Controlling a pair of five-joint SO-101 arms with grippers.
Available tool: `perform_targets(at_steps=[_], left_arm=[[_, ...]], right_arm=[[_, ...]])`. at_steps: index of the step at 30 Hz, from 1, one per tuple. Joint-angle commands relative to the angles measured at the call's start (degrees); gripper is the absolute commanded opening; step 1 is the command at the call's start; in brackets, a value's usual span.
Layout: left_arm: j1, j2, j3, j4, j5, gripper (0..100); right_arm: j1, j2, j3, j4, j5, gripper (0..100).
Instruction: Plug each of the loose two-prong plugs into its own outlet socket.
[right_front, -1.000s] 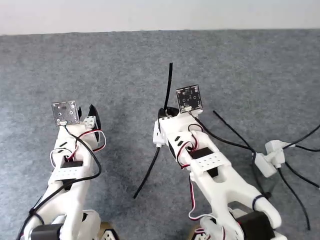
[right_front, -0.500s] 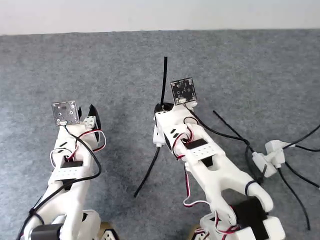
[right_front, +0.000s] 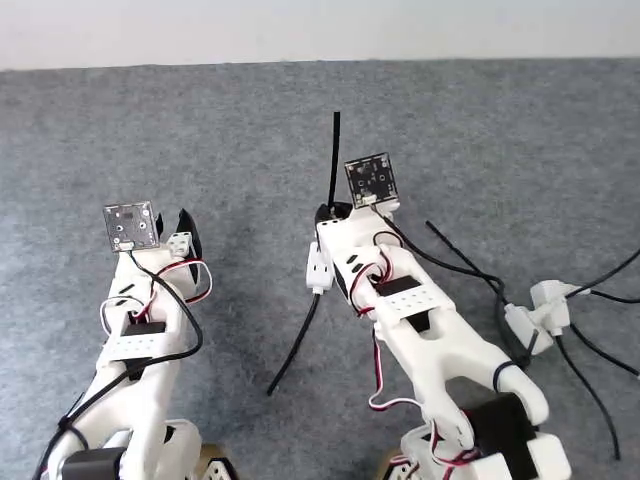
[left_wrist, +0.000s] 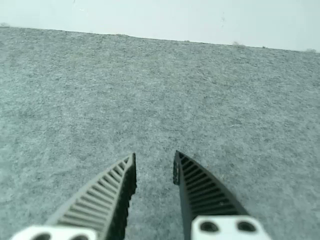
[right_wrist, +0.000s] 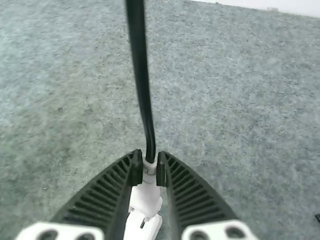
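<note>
Right gripper (right_wrist: 148, 154): clamped tight on plug (right_wrist: 145, 200) at the neck, right where cord (right_wrist: 140, 75) leaves the white body. Body tucked back between the jaws toward the wrist. Cord sticking straight out past the tips.

High view: outlet socket at the side of the right arm, the held plug at its far end. Cord (right_front: 335, 160) pointing away from the arms. Another black length trailing on the mat from the near end of the socket, its join in plain view.

Left gripper (left_wrist: 155, 156): parted a little, nothing in it, over bare mat, well apart from the plug.

White blocks (right_front: 535, 315) with black leads, on the mat to the right of the right arm. Likely other sockets, openings too small to tell.

Handling, as a judgement:
- Plug: light, hard, smooth plastic, prone to swivel between the ribbed pads (right_wrist: 180, 190) if pinched on the neck alone.
- Cord: semi-stiff, holding its own line, likely to lever the plug off axis.
- Better hold: flat sides of the body, prongs free and in line with the jaws. Prong direction not readable here.
- Blocks: light and loose too, likely to slide under a push. Bracing with the free gripper advisable.
</note>
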Motion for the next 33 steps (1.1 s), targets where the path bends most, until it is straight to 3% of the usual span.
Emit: perform_targets(at_steps=[1, 28, 33], left_arm=[[-0.26, -1.49, -0.31, -1.49, 0.44, 12], [-0.26, -1.49, 0.22, -1.49, 0.44, 12], [-0.09, -1.41, 0.22, -0.44, 0.44, 12]], right_arm=[[0.31, -1.19, -1.14, -0.92, 2.2, 0.9], [-0.75, -1.19, -0.62, -1.45, 2.73, 0.9], [-0.75, -3.03, -2.46, 8.92, 3.16, 0.8]])
